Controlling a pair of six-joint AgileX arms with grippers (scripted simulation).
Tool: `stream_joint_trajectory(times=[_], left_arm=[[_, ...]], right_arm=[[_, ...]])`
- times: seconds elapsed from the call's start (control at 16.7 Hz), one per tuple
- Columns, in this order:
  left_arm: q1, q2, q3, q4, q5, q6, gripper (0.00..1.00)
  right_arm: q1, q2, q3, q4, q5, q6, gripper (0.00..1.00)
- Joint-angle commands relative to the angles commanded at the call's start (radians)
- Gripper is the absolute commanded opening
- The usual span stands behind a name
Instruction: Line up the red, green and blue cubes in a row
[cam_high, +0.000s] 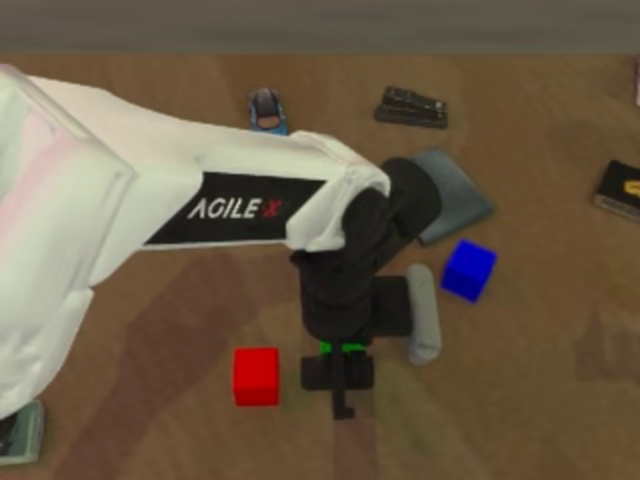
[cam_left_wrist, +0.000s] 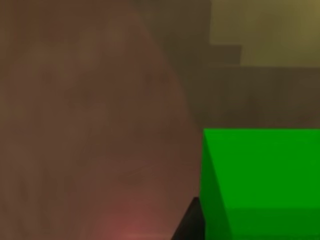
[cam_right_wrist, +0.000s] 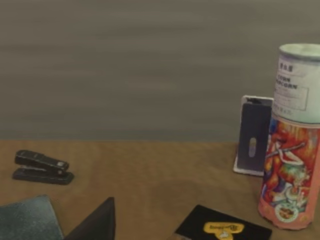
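Red cube (cam_high: 256, 376) sits on the table (cam_high: 150, 340) left of centre, low in the top view. Just right of it the left gripper (cam_high: 340, 372) points straight down over the green cube (cam_high: 338, 348); only a green sliver shows under the wrist there. The left wrist view shows that cube close up; whether the fingers are clamped on it, cannot tell. Blue cube (cam_high: 469, 269) lies further right and higher, out of line, so the left gripper is nearer the red one. Right arm is out of the top view.

The left gripper (cam_high: 343, 385) sits over the green cube (cam_high: 340, 349) near the desk's (cam_high: 540, 400) front middle. The red cube (cam_high: 256, 376) lies just left of it, the blue cube (cam_high: 469, 269) farther right and back. A toy car (cam_high: 266, 109) and stapler (cam_high: 411, 106) lie along the far edge.
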Motion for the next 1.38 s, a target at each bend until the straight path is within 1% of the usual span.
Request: stream_joint_trajectory(times=[0.12,0.9,0.96,1.38], left_arm=[[0.000,0.000,0.000,0.000,0.000,0.000,0.00],[0.000,0.000,0.000,0.000,0.000,0.000,0.98],[0.000,0.000,0.000,0.000,0.000,0.000,1.00],[0.000,0.000,0.000,0.000,0.000,0.000,1.00]], right_arm=[[0.000,0.000,0.000,0.000,0.000,0.000,1.00],[0.000,0.000,0.000,0.000,0.000,0.000,1.00],[0.000,0.000,0.000,0.000,0.000,0.000,1.00],[0.000,0.000,0.000,0.000,0.000,0.000,1.00]])
